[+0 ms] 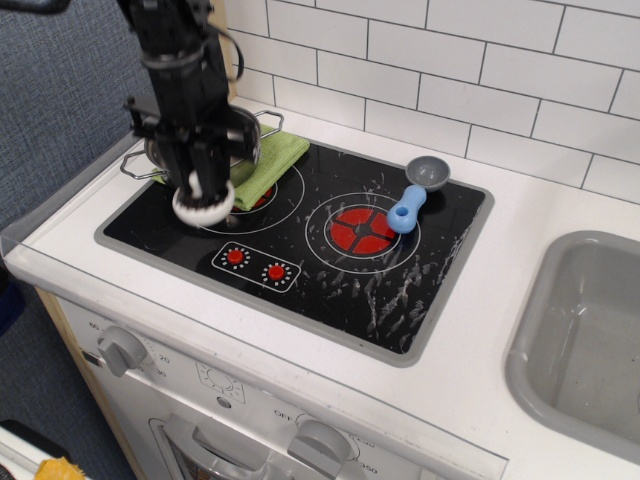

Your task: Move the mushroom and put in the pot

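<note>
My black gripper (203, 186) is shut on the stem of the white mushroom (203, 205) and holds it, cap down, a little above the left burner of the black stove top (300, 240). The steel pot (250, 130) stands at the back left, mostly hidden behind my arm; one wire handle (135, 165) shows at its left and another (270, 117) at its back right. The mushroom hangs in front of the pot, lower in the view.
A green cloth (270, 160) lies partly under the pot's right side. A grey scoop with a blue handle (412, 200) lies by the right burner. Red knobs (255, 265) mark the stove's front. A grey sink basin (590, 340) is at the right. A tiled wall stands behind.
</note>
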Robot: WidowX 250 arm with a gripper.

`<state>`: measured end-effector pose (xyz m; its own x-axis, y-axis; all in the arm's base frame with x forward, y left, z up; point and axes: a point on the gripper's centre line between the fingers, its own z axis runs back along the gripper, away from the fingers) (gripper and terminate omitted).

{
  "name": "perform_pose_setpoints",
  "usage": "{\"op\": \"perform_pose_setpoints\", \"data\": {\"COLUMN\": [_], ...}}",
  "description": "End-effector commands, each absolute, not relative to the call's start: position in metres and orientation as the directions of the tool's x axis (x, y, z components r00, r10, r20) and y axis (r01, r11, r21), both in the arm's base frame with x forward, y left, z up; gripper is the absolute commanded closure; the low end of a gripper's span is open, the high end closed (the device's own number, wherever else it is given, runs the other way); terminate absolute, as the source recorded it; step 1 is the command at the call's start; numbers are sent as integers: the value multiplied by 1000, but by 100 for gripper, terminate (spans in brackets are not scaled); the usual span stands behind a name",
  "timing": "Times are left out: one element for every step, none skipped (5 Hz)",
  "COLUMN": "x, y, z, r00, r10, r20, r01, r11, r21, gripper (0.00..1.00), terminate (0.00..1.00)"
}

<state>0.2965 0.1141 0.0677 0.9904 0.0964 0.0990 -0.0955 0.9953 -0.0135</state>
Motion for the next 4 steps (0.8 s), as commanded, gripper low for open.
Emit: {"op": "perform_pose_setpoints", "data": {"x": [339, 352, 350, 351], "y": [158, 164, 156, 154], "z": [96, 90, 81, 82], "r00": [954, 954, 964, 967], "r10": [217, 226, 209, 193], "r20": [208, 197, 162, 164], "r01": [-220, -229, -213, -199], "r11": [976, 973, 977, 980], "r21": [-12, -8, 7, 20], "gripper": [100, 100, 0, 0], "terminate": [0, 0, 0, 0]}}
